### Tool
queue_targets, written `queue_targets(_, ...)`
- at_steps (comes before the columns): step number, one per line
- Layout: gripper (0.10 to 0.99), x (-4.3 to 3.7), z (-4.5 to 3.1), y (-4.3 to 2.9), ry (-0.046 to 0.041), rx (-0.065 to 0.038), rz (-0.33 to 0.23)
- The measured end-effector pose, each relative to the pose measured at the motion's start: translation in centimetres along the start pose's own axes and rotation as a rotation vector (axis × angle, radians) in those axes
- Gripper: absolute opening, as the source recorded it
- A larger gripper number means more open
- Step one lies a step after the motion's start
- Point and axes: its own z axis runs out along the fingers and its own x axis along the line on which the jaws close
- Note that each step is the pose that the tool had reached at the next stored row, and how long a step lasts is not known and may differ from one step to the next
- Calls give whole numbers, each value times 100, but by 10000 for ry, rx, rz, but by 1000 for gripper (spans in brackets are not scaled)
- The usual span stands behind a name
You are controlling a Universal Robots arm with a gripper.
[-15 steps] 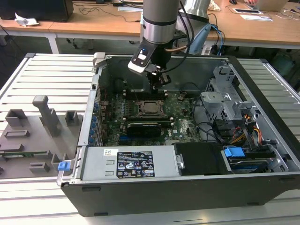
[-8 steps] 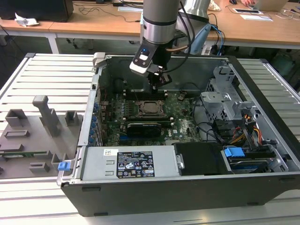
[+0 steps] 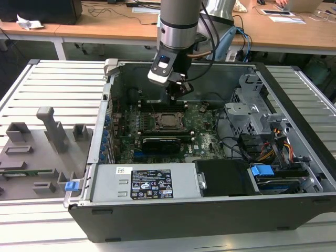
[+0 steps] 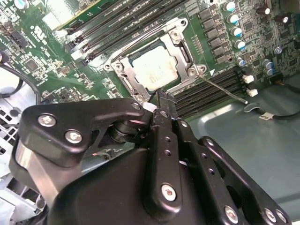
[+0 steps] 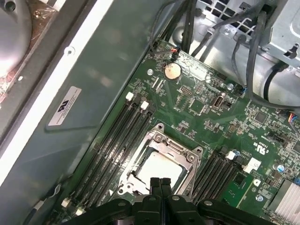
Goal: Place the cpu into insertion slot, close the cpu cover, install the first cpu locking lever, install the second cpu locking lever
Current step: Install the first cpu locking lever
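The cpu [image 4: 157, 65] lies flat in the insertion slot [image 3: 169, 121], its pale metal face showing through the window of the cpu cover [image 4: 180, 47]. The cover is down over the chip in both wrist views, its frame [image 5: 161, 143] lying around the cpu [image 5: 159, 168]. One thin locking lever [image 4: 225, 89] sticks out sideways over the memory slots. Another lever [image 4: 140, 40] runs along the cover's edge. My gripper [image 3: 178, 89] hangs just above the socket. Its fingers [image 5: 160, 185] are pressed together, shut with nothing between them, and its tip [image 4: 164, 101] sits close to the socket frame.
Long black memory slots [image 5: 117, 136] flank the socket on both sides. A black expansion card [image 3: 160, 142] lies in front of it, then the power supply [image 3: 147, 184]. The drive cage [image 3: 252, 105] and cables [image 3: 268, 152] fill the exterior view's right. Grey fixtures [image 3: 37, 147] stand outside the case.
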Motion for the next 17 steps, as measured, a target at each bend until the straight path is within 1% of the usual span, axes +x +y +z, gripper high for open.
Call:
queue_targets(8,106,0,0,0,34,28,-851)
queue_targets(9,106,0,0,0,44,35,-1079)
queue_targets(11,106,0,0,0,50,41,-1225)
queue_targets(15,106,0,0,0,73,58,-1787)
queue_targets(17,106,0,0,0,78,62,-1904)
